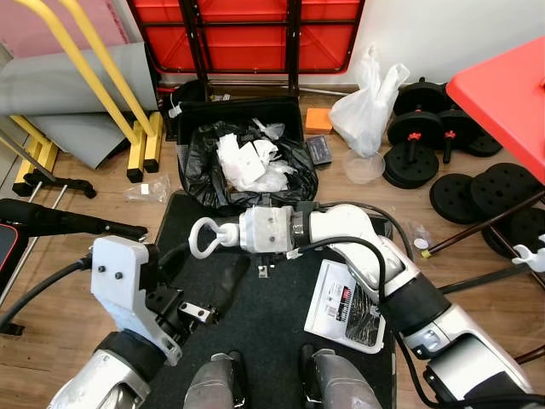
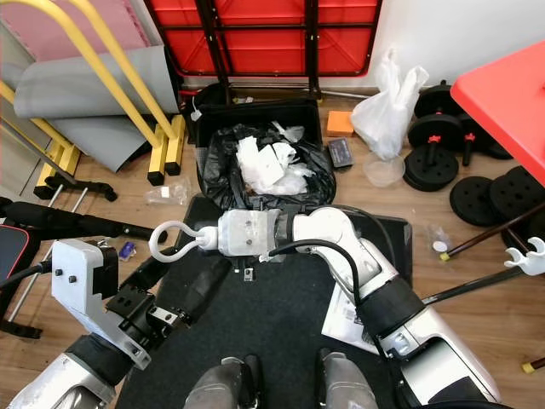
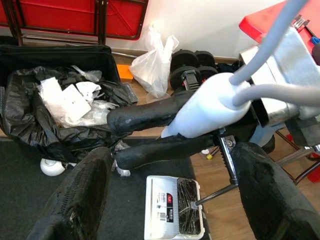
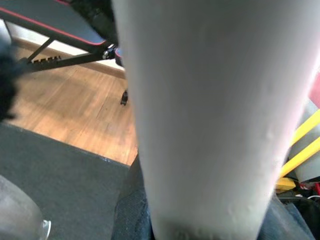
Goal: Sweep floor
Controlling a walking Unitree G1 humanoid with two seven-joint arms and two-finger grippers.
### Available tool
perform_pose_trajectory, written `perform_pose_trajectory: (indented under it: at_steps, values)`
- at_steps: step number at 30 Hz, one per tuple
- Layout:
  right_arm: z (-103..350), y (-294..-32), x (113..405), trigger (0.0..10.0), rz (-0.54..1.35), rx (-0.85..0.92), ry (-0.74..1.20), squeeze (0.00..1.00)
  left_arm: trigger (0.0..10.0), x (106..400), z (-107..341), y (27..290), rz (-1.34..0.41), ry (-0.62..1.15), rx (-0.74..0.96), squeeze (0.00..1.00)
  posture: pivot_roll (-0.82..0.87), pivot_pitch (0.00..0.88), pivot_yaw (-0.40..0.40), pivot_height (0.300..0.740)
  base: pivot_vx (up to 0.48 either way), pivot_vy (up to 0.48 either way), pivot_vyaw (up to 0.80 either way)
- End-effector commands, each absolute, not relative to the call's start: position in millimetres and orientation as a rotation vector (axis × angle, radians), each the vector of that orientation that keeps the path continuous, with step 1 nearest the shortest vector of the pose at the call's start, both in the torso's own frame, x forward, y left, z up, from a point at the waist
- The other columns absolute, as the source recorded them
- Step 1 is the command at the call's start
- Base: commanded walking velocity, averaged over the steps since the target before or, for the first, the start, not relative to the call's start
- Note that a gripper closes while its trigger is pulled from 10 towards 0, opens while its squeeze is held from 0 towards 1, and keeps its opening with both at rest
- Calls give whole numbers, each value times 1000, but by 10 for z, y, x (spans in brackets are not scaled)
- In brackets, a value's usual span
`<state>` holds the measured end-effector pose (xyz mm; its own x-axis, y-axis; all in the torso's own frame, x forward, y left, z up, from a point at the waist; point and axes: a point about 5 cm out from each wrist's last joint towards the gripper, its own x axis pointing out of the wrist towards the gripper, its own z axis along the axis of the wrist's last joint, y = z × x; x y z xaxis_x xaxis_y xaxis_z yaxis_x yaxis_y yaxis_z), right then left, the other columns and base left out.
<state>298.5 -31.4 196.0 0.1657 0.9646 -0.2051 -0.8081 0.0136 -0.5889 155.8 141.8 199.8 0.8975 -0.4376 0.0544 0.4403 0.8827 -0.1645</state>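
The right pincer [image 1: 228, 234] pinches the white broom handle [image 1: 203, 235] by its looped end, held crosswise over the black mat [image 1: 272, 315], likely readying a stroke toward the bin [image 1: 243, 166]. The left pincer [image 3: 175, 195] hangs spread, empty.

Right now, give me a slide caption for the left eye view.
Right gripper holds a white loop-ended handle over the black mat, facing a bin lined black and full of white paper scraps.

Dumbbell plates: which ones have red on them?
The stacked pair by the wall, to the right of the white plastic bag: dumbbell plates with red hub collars. The loose plates under the red table are plain black.
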Motion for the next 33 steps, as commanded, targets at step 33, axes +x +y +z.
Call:
perform_pose_trajectory:
  at_steps: [33]
  values:
    - [2665,-422,2828,10000,1485,-259,-349,0,10000,1576,1981,1430,-418,1,-189,0,-2,299,-7,740,0,0,0]
